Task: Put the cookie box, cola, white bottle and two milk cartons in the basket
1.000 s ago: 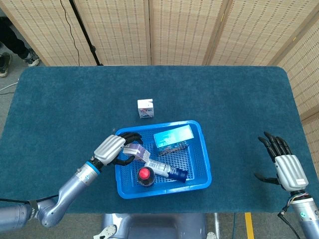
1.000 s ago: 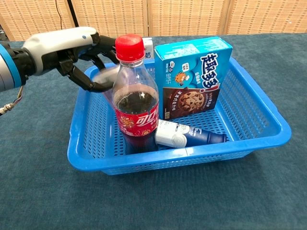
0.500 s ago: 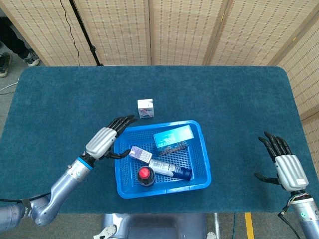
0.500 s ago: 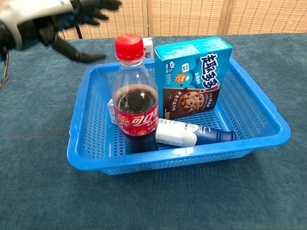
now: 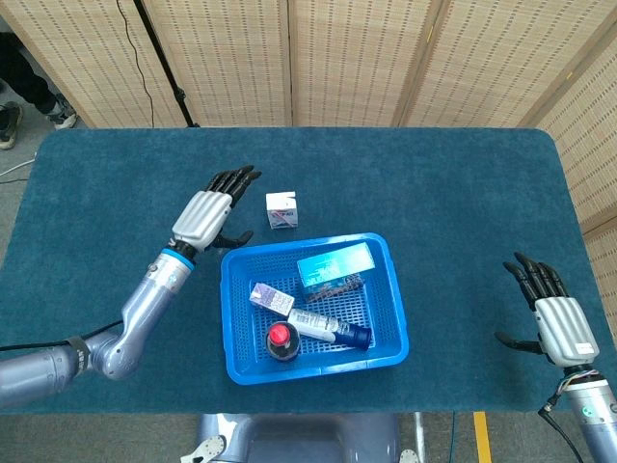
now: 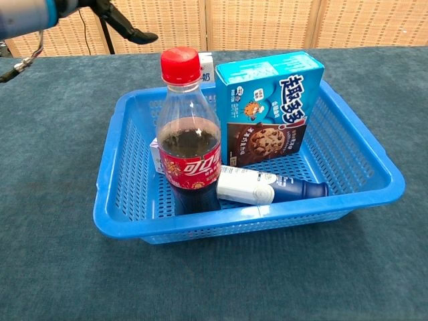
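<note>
Head view: one milk carton [image 5: 271, 298] now lies in the basket [image 5: 399, 318] w/ cola [image 5: 281, 340], white bottle [image 5: 325, 329] and cookie box [image 5: 334, 266]; it left the left hand [image 5: 205, 216] a sec ago. So 4 of 5 done. Second carton [image 5: 281, 209] sits on counter [image 5: 453, 193] above basket (upper centre). Left hand empty, fingers spread, lifted beside it. Right hand [image 5: 558, 326] open, idle lower right.

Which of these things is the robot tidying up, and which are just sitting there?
Part of the job:
- basket
- cookie box
- cola
- white bottle
- milk carton in the basket
- milk carton on the table

Just there:
- blue table cover
- woven screens
- tripod leg
</note>
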{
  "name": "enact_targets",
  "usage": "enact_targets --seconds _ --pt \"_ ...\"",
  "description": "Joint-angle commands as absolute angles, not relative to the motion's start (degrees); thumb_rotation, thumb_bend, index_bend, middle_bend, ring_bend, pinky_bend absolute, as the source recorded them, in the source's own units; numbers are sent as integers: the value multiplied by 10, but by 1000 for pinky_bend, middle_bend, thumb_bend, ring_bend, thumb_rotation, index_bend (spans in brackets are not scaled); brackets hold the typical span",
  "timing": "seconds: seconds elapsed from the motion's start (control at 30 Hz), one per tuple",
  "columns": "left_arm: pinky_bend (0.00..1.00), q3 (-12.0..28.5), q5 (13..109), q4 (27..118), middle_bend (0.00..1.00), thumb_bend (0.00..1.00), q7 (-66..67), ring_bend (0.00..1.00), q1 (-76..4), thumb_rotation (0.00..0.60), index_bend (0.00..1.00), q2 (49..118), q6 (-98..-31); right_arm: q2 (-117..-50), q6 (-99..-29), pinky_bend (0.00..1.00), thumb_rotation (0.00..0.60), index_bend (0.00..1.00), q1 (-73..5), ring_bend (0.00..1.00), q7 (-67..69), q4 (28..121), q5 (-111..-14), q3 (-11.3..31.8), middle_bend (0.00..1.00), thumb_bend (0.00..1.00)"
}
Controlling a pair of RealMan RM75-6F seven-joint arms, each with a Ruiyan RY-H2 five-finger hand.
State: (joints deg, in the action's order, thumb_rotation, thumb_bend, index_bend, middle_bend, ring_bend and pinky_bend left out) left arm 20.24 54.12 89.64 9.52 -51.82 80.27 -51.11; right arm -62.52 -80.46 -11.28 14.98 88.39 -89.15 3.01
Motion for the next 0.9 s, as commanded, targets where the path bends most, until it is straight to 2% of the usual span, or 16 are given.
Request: enact_targets --seconds 0.03,0.2,0.43,0.6,0.7,0.77,0.83,0.9 --pt "0 205 426 813 0 298 192 0 -593 600 0 856 -470 -624 -803 36 600 65 -112 0 153 882 -884 33 0 0" --pt "0 199 356 730 0 298 220 0 -636 600 0 908 -437 -624 -798 36 600 65 -113 0 154 877 -874 37 0 0" --pt "0 198 305 650 0 298 226 0 -681 600 0 955 -383 -628 -792 36 600 65 -115 0 147 875 -871 39 0 0" --pt "3 195 274 599 0 298 238 0 -709 600 0 987 -373 -629 -790 36 600 65 -116 0 145 874 -867 40 0 0" --pt "113 189 249 568 18 318 264 37 -724 600 13 1011 -397 -629 -788 36 600 65 -116 0 146 873 -863 42 0 0" --pt "212 186 225 554 101 362 289 133 -733 600 107 1023 -413 -629 -787 36 600 65 -117 0 147 871 -862 43 0 0" --pt "314 188 204 541 238 428 309 261 -740 600 274 1036 -426 -629 -786 36 600 65 -117 0 149 871 -861 44 0 0" --pt "373 194 192 537 332 476 314 342 -743 600 386 1042 -425 -629 -784 36 600 65 -117 0 150 870 -861 43 0 0"
